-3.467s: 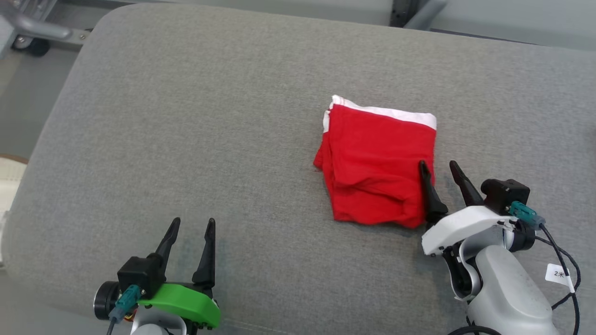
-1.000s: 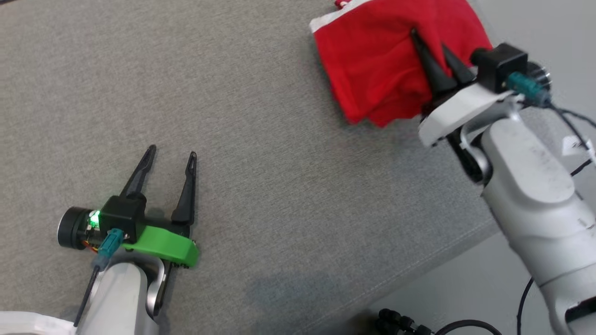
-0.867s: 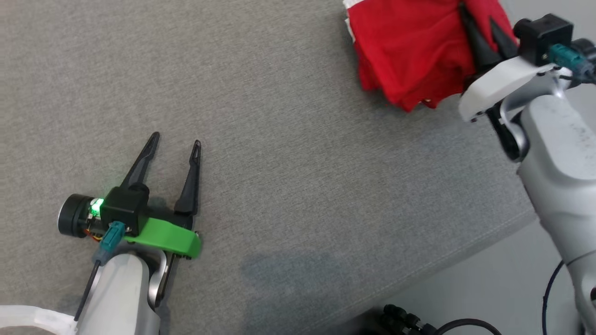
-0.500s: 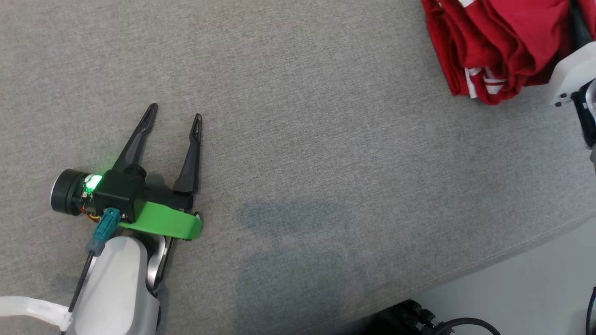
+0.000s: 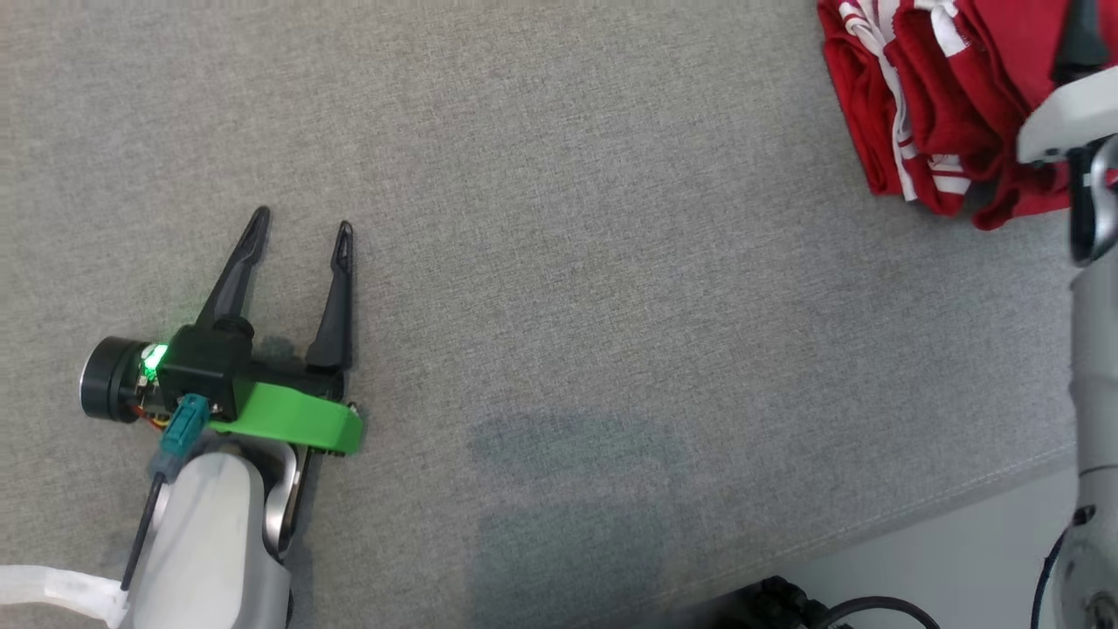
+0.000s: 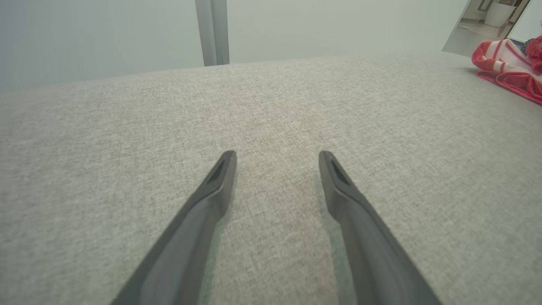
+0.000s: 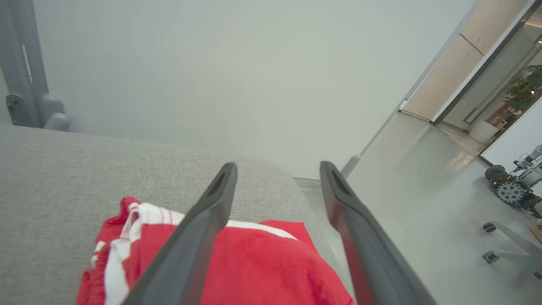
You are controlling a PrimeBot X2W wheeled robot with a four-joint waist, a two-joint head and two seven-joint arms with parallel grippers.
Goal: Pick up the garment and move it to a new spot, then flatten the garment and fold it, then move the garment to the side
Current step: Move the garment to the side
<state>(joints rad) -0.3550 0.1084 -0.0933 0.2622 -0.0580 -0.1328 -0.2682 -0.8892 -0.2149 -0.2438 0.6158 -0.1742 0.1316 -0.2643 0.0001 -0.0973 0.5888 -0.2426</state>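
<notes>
The red garment lies bunched on the grey upholstered surface, in the upper right corner of the head view, with white stripes showing along its left folds. In the right wrist view the garment sits directly below the right jaws, close to the far edge of the surface, where the pale floor begins.

The right jaws stand wide apart with nothing between the tips. Of their 2 fingers, the left one crosses in front of the red cloth and the right one points out past the edge of the surface. Whether either finger touches the cloth cannot be told. In the head view 1 dark finger of this pair rises over the garment, above the arm's white wrist plate.

The left jaws are well apart from the garment, low over bare grey fabric at the left of the head view. Their 2 fingers are spread and hold nothing. From the left wrist view the garment shows far off at the right edge, beyond the spread fingers.
</notes>
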